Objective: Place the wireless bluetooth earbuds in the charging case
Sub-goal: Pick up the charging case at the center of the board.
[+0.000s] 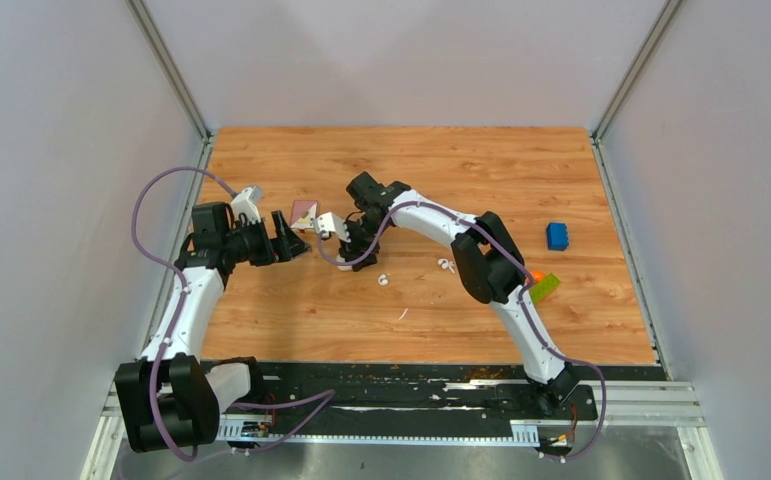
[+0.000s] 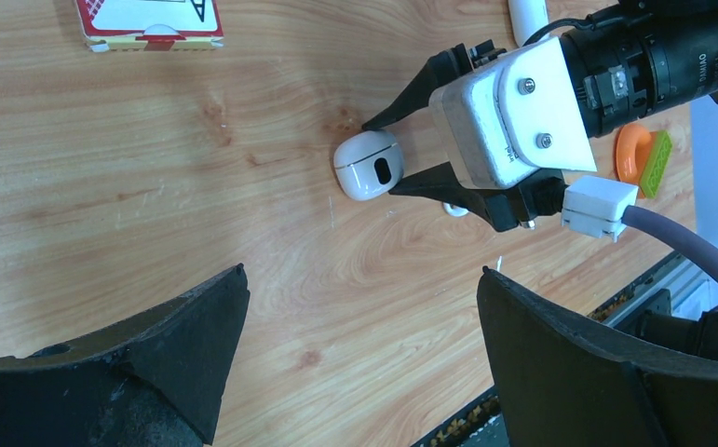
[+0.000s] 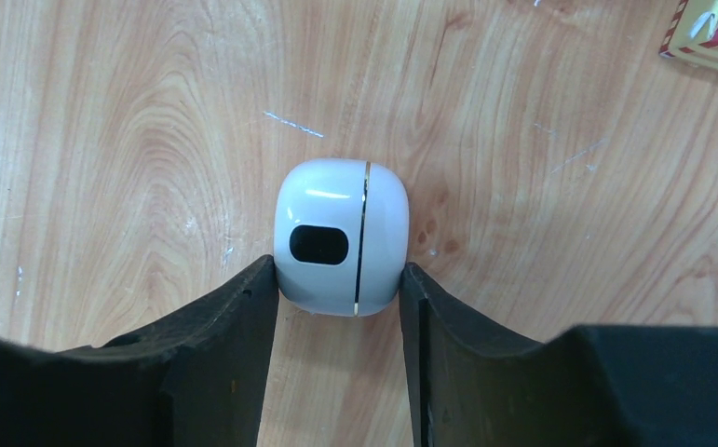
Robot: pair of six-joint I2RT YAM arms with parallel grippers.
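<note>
Top external: two earbuds (image 1: 382,281) lie loose on the bench (image 1: 461,170), to the right of the right fingers (image 1: 353,243) and apart from them. Left wrist: left fingers (image 2: 196,326) are spread wide, gripping nothing. Right wrist: right fingers pinch the closed charging case (image 3: 341,237) by both sides, on the bench.

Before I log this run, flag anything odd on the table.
The case, pinched by the right tool, has its lid shut, while two earbuds lie loose on the table. A thin white sliver lies near them.
</note>
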